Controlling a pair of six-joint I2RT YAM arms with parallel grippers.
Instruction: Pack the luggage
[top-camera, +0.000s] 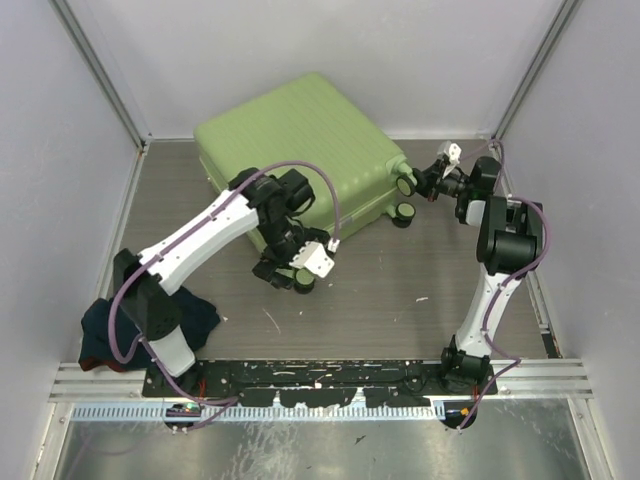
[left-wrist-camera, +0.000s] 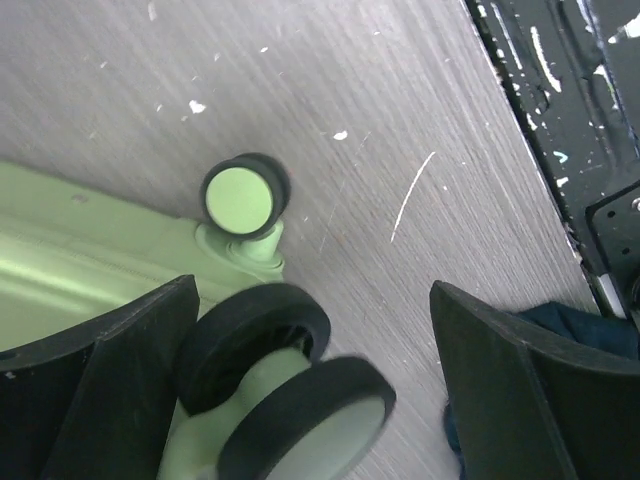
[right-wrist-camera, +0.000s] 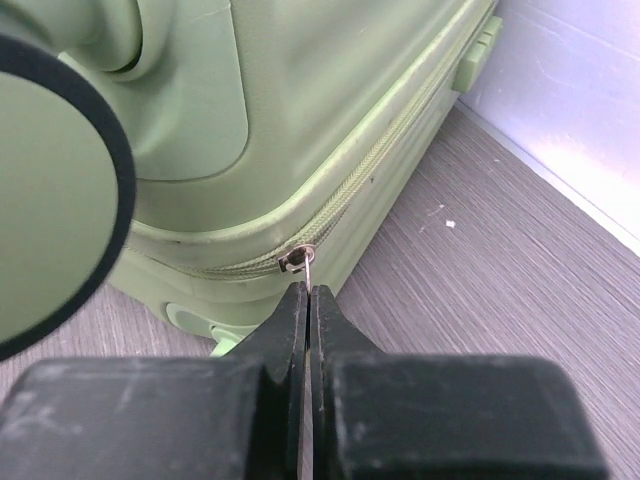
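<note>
The luggage (top-camera: 300, 140) is a light-green ribbed suitcase lying flat and closed at the back of the table. My left gripper (top-camera: 283, 272) hangs at its near-left corner. In the left wrist view this gripper (left-wrist-camera: 312, 300) is open, and a black double wheel (left-wrist-camera: 285, 390) sits between the fingers, nearer the left one. Another wheel (left-wrist-camera: 240, 195) stands beyond it. My right gripper (top-camera: 428, 186) is at the suitcase's right corner. There the right gripper (right-wrist-camera: 308, 295) is shut on the metal zipper pull (right-wrist-camera: 303, 262) of the green zipper line.
A dark blue cloth (top-camera: 100, 330) lies bunched by the left arm's base and shows at the edge of the left wrist view (left-wrist-camera: 570, 320). White walls enclose the table on three sides. A big suitcase wheel (right-wrist-camera: 50, 200) fills the left of the right wrist view.
</note>
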